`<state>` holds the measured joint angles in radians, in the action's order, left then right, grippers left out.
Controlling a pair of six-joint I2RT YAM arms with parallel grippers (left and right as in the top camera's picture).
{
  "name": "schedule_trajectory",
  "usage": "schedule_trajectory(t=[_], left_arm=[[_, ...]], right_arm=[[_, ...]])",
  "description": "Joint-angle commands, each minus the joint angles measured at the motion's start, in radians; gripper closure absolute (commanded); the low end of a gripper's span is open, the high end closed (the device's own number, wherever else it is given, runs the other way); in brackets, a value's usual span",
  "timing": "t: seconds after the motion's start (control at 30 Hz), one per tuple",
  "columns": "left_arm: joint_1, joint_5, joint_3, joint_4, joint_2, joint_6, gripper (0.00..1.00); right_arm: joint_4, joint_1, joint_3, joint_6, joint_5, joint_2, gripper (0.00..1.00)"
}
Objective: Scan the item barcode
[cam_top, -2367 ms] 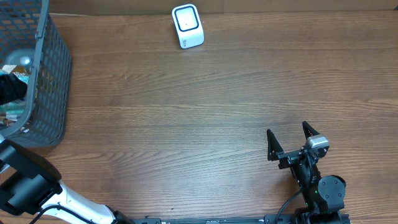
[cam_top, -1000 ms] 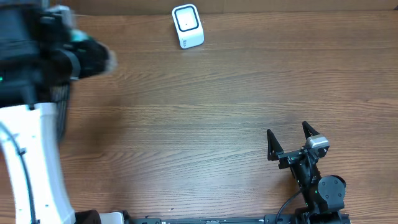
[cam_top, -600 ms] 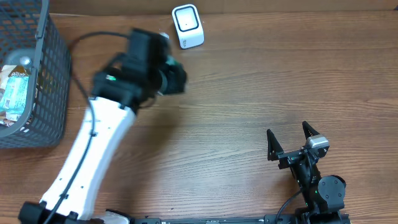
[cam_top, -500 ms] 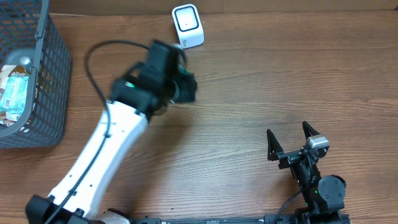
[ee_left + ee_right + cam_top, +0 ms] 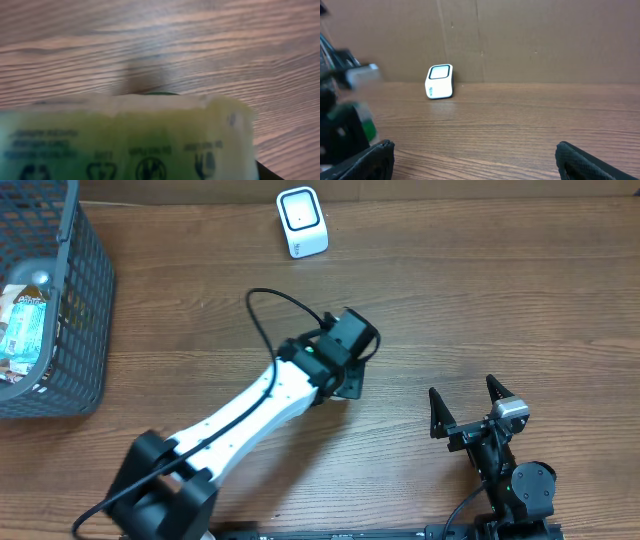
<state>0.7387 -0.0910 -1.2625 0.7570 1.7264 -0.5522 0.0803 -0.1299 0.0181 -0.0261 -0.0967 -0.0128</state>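
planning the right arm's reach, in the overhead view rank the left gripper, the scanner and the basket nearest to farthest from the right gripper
1. left gripper, holding the green packet, mid-table, to the left of the right gripper
2. scanner, white, at the table's far edge
3. basket, at the far left edge

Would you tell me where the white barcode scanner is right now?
In the overhead view, the scanner stands at the far edge of the table, left of centre, right of the grey basket.
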Motion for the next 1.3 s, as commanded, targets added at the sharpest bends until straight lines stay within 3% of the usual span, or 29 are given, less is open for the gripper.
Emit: schedule_trajectory(t=[0.0, 0.23, 0.47, 0.97, 1.0, 1.07, 1.1, 1.2, 1.27], left_arm=[[0.014, -0.034, -0.002, -0.031, 0.032, -0.025, 0.64], [0.015, -0.054, -0.002, -0.076, 0.041, -0.034, 0.64], [0.017, -0.076, -0.002, -0.089, 0.041, -0.229, 0.63], [0.109, -0.119, -0.002, -0.145, 0.051, -0.238, 0.64], [0.114, -0.103, -0.002, -0.155, 0.053, -0.237, 0.63], [0.120, -0.052, -0.002, -0.167, 0.054, -0.237, 0.43], [0.122, -0.031, -0.002, -0.168, 0.054, -0.237, 0.42], [0.122, -0.033, -0.002, -0.180, 0.054, -0.237, 0.63], [0.122, -0.042, -0.002, -0.195, 0.054, -0.237, 0.64]], right_arm=[[-0.003, 0.001, -0.010, 0.001, 0.005, 0.010, 0.00], [-0.003, 0.001, -0.010, 0.001, 0.005, 0.010, 0.00], [-0.003, 0.001, -0.010, 0.001, 0.005, 0.010, 0.00], [-0.003, 0.001, -0.010, 0.001, 0.005, 0.010, 0.00], [-0.003, 0.001, -0.010, 0.001, 0.005, 0.010, 0.00], [-0.003, 0.001, -0.010, 0.001, 0.005, 0.010, 0.00], [-0.003, 0.001, -0.010, 0.001, 0.005, 0.010, 0.00], [-0.003, 0.001, -0.010, 0.001, 0.005, 0.010, 0.00], [-0.003, 0.001, -0.010, 0.001, 0.005, 0.010, 0.00]])
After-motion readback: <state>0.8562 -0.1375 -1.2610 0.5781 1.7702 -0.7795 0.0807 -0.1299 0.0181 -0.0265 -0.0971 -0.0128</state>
